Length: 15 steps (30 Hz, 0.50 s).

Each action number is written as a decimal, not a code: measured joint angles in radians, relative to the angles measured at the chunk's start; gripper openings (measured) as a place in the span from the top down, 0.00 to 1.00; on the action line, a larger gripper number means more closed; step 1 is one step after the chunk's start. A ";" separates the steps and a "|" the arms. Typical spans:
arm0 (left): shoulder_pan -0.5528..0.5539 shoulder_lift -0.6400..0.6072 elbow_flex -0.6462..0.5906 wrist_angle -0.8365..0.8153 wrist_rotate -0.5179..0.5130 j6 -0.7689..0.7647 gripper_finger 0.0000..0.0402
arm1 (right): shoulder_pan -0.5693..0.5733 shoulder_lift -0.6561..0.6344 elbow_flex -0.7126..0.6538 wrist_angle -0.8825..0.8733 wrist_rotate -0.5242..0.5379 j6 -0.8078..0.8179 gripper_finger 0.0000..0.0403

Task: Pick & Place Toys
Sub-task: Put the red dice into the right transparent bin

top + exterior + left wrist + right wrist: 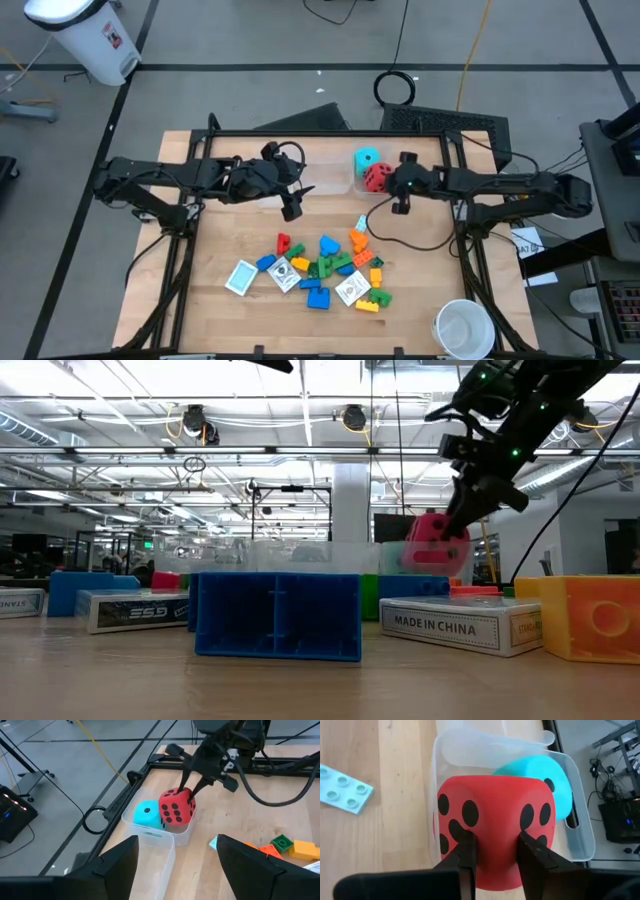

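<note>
The right gripper (495, 855) pinched a corner of the red die (492, 830), which dented between its narrowed fingers (likely soft, light foam), over the clear bin (580, 820) beside the cyan die (545, 775). The left gripper (177, 865) waited nearby, fingers wide and empty.

Grey floor (250, 40); white bin (85, 35).

Right gripper (495, 852) pinched nearly closed, arm extended; left gripper (175, 865) spread wide, hovering.
</note>
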 joint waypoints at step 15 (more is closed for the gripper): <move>0.000 0.000 0.000 0.004 0.000 -0.006 0.33 | 0.002 0.017 -0.063 0.163 -0.004 -0.141 0.58</move>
